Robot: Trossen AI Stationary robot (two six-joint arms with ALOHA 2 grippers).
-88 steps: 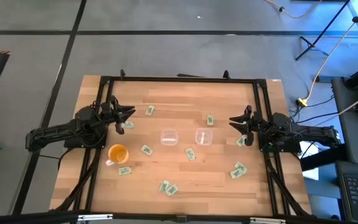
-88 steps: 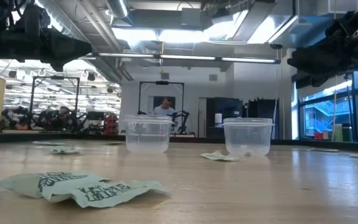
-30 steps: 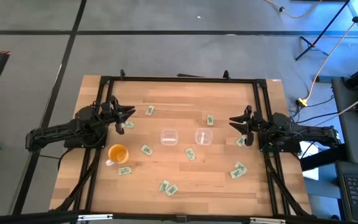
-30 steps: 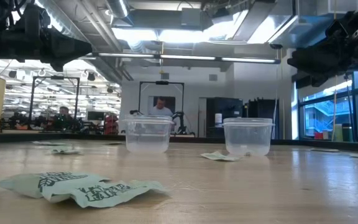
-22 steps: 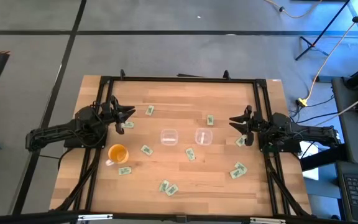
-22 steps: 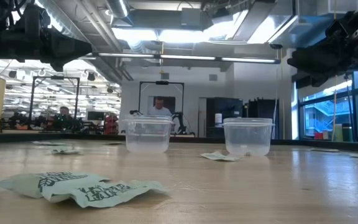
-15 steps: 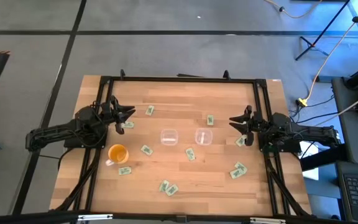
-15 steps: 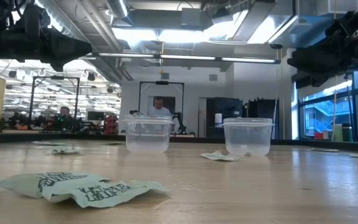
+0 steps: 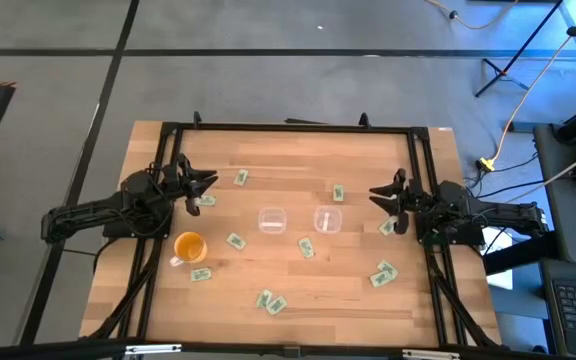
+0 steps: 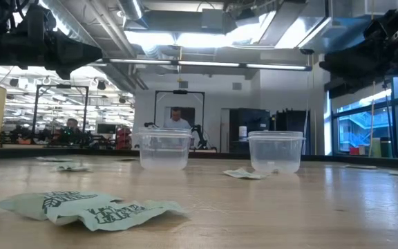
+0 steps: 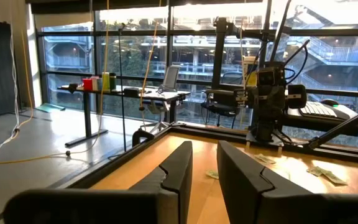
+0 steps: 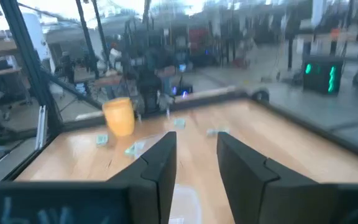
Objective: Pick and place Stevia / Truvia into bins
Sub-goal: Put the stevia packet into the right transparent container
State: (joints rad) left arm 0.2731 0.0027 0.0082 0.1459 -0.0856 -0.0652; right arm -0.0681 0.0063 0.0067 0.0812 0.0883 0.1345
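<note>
Several green-and-white Stevia packets lie flat and scattered on the wooden table, among them one (image 9: pixel 241 178) at the far left, one (image 9: pixel 338 193) beyond the bins and a pair (image 9: pixel 270 301) near the front edge. Two clear bins (image 9: pixel 272 220) (image 9: pixel 327 219) stand side by side at the table's middle and look empty in the low view (image 10: pixel 164 149) (image 10: pixel 276 151). My left gripper (image 9: pixel 208 183) hovers above the table's left side, pointing level toward the middle, open (image 11: pixel 204 146) with nothing between its fingers. My right gripper (image 9: pixel 374 194) hovers likewise at the right side, open (image 12: pixel 196 137) and empty.
An orange translucent cup (image 9: pixel 189 246) stands upright at the left, nearer the front than my left gripper. A black frame (image 9: pixel 288 128) runs around the table's edges. Bare wood lies between the bins and the front packets. A person stands in the room far behind the table (image 10: pixel 177 119).
</note>
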